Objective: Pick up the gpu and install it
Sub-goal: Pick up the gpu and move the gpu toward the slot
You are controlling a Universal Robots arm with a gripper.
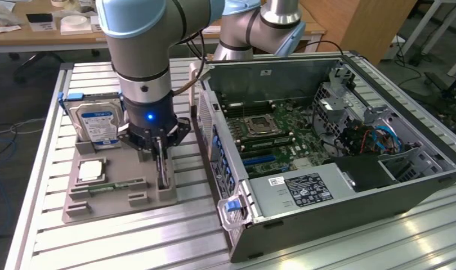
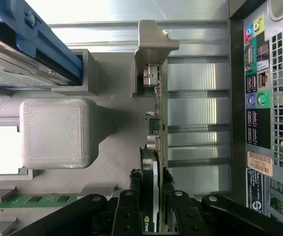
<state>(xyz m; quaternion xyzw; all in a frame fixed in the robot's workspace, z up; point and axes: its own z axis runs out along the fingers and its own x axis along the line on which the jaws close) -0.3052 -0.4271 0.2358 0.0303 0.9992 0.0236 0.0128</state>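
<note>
The gpu [image 1: 162, 167] stands on edge in a slot at the exterior view's right side of the grey holder tray [image 1: 115, 199]. It looks like a thin dark slab. In the wrist view the gpu [image 2: 156, 129] runs edge-on away from the camera, and its silvery bracket [image 2: 154, 46] is at the far end. My gripper [image 1: 160, 147] hangs straight down over the card. One black finger [image 2: 133, 199] presses each face of the card, so the gripper [image 2: 153, 191] is shut on it.
A hard drive [image 1: 97, 122] with a blue-white label stands at the tray's back. A processor [image 1: 91, 170] and a green memory stick [image 1: 111, 185] lie further forward. The open computer case [image 1: 326, 146] sits close beside the tray, its port panel [image 2: 259, 98] facing the card.
</note>
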